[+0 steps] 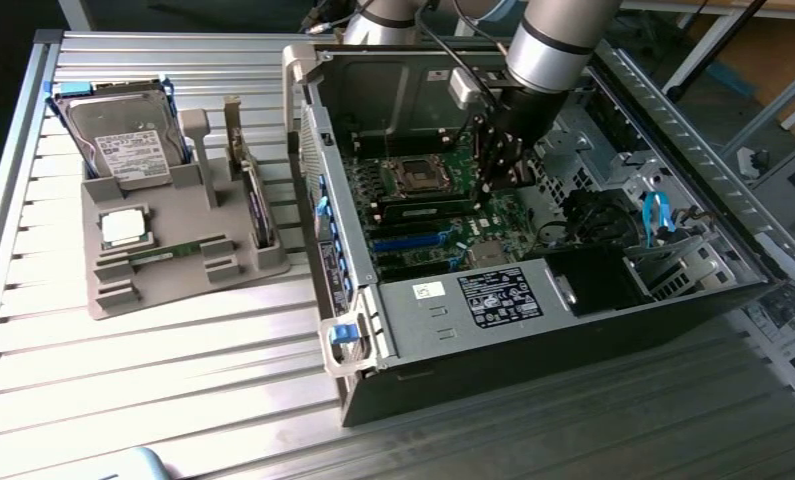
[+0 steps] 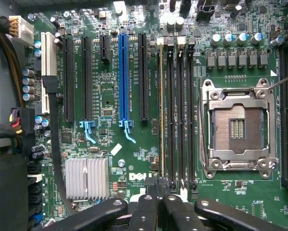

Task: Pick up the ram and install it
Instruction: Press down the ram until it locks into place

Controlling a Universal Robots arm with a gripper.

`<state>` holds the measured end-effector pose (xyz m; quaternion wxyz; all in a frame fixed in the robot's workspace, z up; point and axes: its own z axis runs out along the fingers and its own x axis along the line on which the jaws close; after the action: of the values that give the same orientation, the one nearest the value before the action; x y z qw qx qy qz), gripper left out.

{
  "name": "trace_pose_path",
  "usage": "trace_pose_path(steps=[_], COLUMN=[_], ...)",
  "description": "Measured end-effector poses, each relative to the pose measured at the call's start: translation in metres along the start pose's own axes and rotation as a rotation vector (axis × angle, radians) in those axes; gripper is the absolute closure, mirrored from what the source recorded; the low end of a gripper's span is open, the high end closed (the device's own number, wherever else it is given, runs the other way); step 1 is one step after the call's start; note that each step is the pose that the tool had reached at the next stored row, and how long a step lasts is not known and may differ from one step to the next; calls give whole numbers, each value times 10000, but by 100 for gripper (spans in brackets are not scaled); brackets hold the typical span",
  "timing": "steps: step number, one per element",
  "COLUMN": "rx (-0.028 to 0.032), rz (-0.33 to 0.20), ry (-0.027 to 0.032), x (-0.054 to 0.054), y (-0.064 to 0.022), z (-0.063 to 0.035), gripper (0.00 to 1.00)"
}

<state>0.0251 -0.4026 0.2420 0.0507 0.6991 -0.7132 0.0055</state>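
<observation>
End effector is pinched right shut, fingertips together with nothing to see between them, down inside the open computer case. In the exterior view the end effector hangs off the grey arm, just on the exterior view's right of the empty CPU socket.

From the wrist, the closed tips sit at one end of the bank of memory slots that runs alongside the CPU socket. In the slot of that bank farthest from the socket stands a thin, pale-gold edge: that looks like the ram, upright in its slot and seen edge-on, with its near end reaching up to the fingertips. I can't tell whether the tips actually touch it, or whether it's pushed fully home.

Farther from the socket, past the ram, comes a black slot, then the long blue slot, then more black ones. A ribbed silver heatsink lies beyond the blue slot's latch end, all on the green motherboard.

Well away from the socket, outside the case on the exterior view's left, a grey holder sits on the slatted metal surface. It carries a hard drive, a square silver chip and an upright card.
</observation>
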Motion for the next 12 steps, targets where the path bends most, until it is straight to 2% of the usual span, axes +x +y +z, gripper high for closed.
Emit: trace_pose_path(steps=[12], rx=[2], rz=[0], ry=[5], x=[2], y=[17], z=[-20], gripper=[89])
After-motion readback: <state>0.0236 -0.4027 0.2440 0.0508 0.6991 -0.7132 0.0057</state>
